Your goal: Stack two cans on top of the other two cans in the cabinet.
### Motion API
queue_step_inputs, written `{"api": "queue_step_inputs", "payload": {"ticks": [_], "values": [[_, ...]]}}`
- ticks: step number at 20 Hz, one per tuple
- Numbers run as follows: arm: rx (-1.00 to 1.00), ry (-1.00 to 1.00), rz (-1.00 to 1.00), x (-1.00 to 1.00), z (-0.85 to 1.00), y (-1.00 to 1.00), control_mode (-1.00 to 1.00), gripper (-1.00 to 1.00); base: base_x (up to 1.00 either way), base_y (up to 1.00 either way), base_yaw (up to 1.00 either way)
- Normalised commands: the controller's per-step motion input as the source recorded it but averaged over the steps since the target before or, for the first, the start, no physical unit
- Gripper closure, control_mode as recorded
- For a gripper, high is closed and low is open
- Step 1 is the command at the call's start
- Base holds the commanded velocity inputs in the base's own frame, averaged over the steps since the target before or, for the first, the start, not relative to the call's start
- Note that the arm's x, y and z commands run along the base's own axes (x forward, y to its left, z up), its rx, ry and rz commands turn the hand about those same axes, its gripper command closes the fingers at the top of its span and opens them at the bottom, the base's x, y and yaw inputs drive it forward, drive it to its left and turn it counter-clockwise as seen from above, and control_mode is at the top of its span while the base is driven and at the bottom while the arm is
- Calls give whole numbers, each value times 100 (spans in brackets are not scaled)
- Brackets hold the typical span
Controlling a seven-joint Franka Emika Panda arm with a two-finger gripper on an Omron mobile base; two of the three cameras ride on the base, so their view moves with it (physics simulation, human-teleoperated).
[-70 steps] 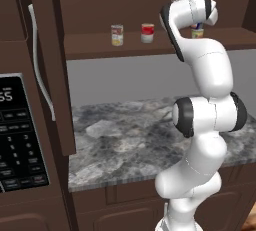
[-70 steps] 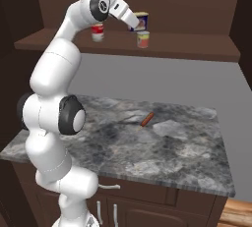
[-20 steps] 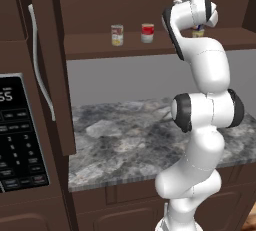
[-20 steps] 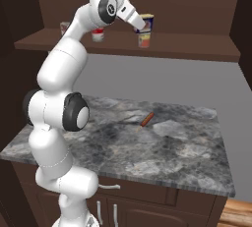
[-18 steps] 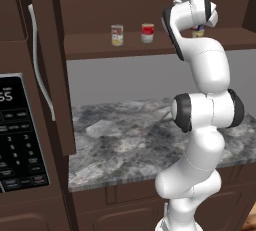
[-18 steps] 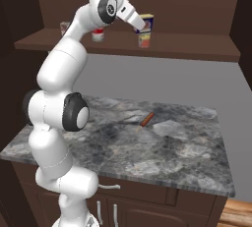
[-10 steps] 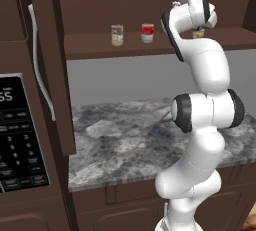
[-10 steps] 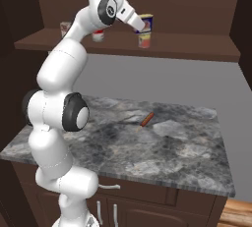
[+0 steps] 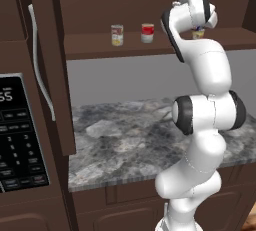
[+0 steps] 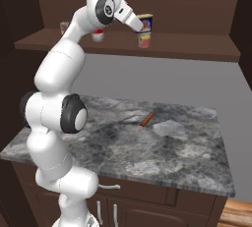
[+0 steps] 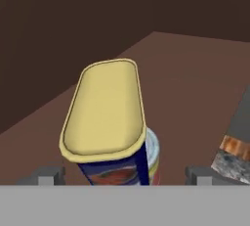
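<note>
Tool point(image 11: 119, 176) spread wide, fingertips point(image 11: 46, 176) standing clear on either side of the blue tin point(image 11: 110, 122), not gripping it. That tin sits atop the small pale-yellow can point(image 10: 143, 40) on the cabinet shelf point(image 10: 197, 49), toward its right end. Red-and-white can point(image 9: 147, 32) and cream can point(image 9: 117, 35) stand further left.

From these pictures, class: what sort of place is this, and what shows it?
Most likely a kitchen: a marbled stone counter, a dark wooden cabinet shelf holding cans, and a black keypad appliance.

Kitchen: granite counter point(image 9: 125, 140), dark wood cabinet point(image 9: 100, 45), keypad appliance point(image 9: 20, 130).
</note>
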Motion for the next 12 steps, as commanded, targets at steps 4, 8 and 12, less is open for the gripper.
{"api": "queue_step_inputs", "payload": {"ticks": [4,8,12], "values": [[-3,-7,-2,-34,-6,29,-100,-100,0,0,0],[-2,-6,0,-33,-10,37,-100,-100,0,0,0],[0,-2,9,-45,0,37,-100,-100,0,0,0]]}}
